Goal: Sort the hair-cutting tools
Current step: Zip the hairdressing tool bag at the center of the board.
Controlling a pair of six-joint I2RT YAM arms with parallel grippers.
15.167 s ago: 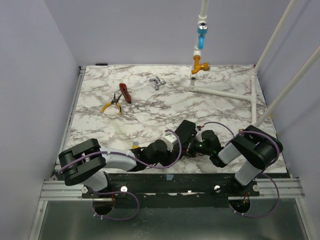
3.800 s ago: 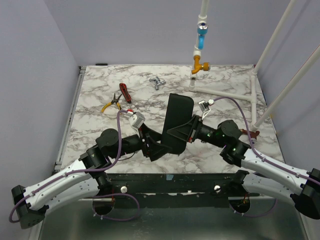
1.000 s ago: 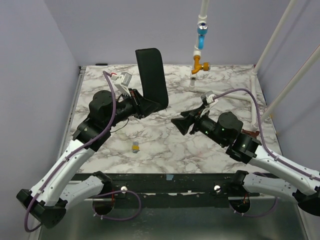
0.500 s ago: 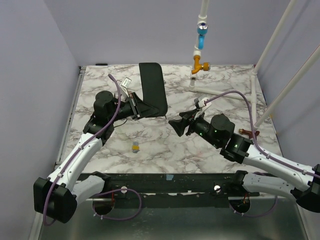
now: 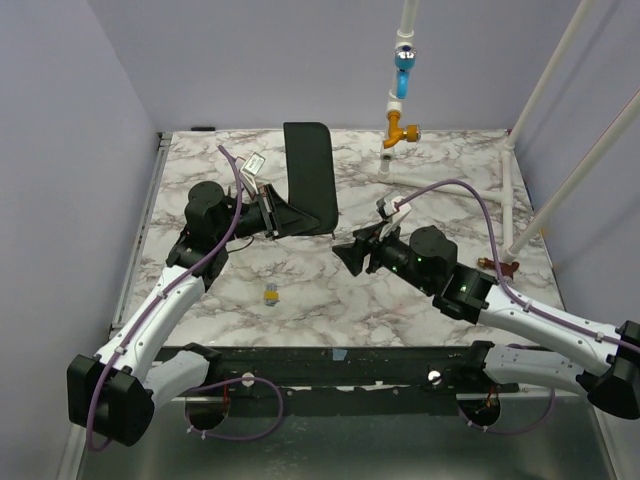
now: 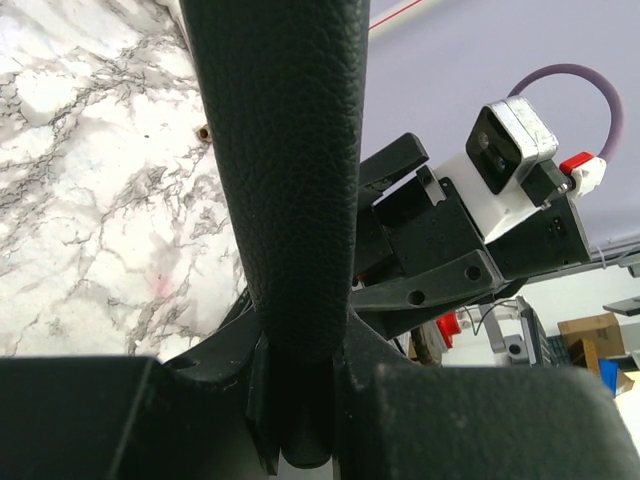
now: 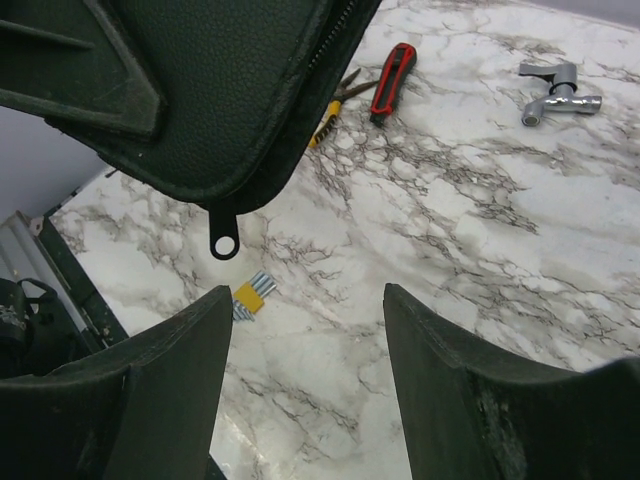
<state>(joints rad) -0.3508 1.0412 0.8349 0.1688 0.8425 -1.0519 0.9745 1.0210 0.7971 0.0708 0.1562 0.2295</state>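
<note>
The hair-cutting tools are out of view in every frame. A black leather zip pouch (image 5: 310, 175) stands upright over the back of the table, and my left gripper (image 5: 272, 216) is shut on its lower edge. In the left wrist view the pouch (image 6: 290, 180) rises from between the fingers of my left gripper (image 6: 300, 400). My right gripper (image 5: 350, 251) hangs open just right of the pouch, apart from it. The right wrist view has my right gripper (image 7: 308, 300) over bare marble, with the pouch (image 7: 200, 90) and its zip-pull ring (image 7: 224, 243) above it.
A red-handled tool (image 7: 395, 80) and yellow-handled pliers (image 7: 325, 120) lie beyond the pouch, with a silver metal fitting (image 7: 560, 90) to the right. A small yellow block of pins (image 5: 270, 295) lies at front centre. An orange valve on a pipe (image 5: 402, 130) and white pipes (image 5: 450, 188) stand at the back right.
My left arm has lifted the pouch high over the table. My right gripper has risen and opened.
</note>
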